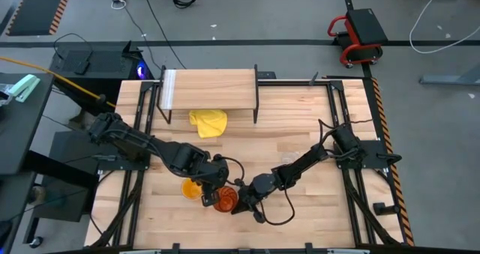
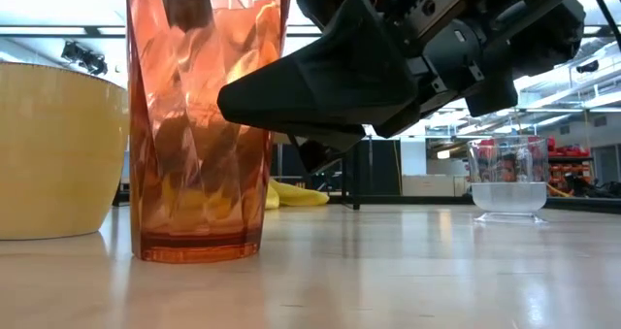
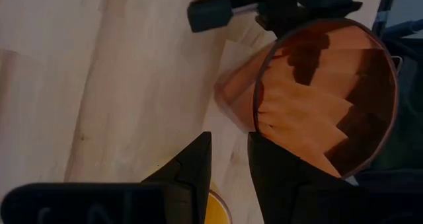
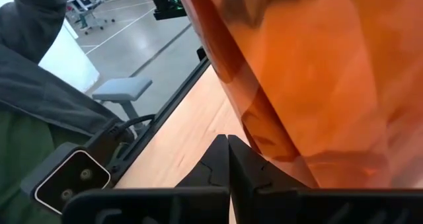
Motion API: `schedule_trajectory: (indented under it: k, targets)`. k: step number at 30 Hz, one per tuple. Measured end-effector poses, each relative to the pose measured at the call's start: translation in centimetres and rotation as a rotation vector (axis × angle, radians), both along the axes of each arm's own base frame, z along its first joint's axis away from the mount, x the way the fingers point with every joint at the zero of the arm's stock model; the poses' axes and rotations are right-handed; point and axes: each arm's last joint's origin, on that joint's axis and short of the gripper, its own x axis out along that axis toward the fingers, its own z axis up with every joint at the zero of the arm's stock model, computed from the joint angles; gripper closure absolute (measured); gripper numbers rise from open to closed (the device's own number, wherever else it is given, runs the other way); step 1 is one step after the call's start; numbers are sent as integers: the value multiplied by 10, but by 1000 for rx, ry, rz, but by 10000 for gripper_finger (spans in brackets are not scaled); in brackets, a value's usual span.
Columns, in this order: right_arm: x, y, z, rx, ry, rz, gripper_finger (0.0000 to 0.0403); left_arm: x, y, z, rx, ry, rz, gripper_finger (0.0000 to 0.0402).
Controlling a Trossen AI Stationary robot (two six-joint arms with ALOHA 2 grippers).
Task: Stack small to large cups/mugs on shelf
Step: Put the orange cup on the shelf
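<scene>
Near the table's front edge the upright tumbler stands between both arms, the left gripper, fingers slightly parted, just beside its rim and farther back than the pressed-together right gripper.

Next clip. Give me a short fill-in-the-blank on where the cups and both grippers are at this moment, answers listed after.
1. The orange-red tumbler stands upright on the ____.
2. The yellow cloth lies under the ____.
3. The right gripper sits beside the tumbler with its fingers ____.
4. The left gripper is near the tumbler's rim, while the small clear cup stands ____ from both arms.

Missing words: table; shelf; shut; apart
</scene>
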Motion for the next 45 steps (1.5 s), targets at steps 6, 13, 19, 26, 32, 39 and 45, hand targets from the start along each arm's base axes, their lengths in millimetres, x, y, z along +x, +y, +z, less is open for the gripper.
schedule_trajectory:
  k: [6,13,19,26,32,39,45]
  targets:
    - [0,0,0,-4,-3,2,403,0,1,0,-7,2,-1,294]
    - [0,0,1,-7,-8,-1,402,0,6,11,-22,-51,-4,294]
    - [1,-3,1,-13,-16,-4,401,-1,3,14,-30,-72,-13,294]
    - [2,-4,1,-12,-17,-6,401,-2,0,11,-25,-58,-24,294]
    - [2,-4,1,-17,-22,-5,401,-3,0,11,-8,-48,-18,294]
    - [2,-6,1,-23,-27,-4,401,-1,0,2,21,-6,3,294]
    - [4,-10,1,-25,-25,-17,401,2,-1,-6,32,26,5,294]
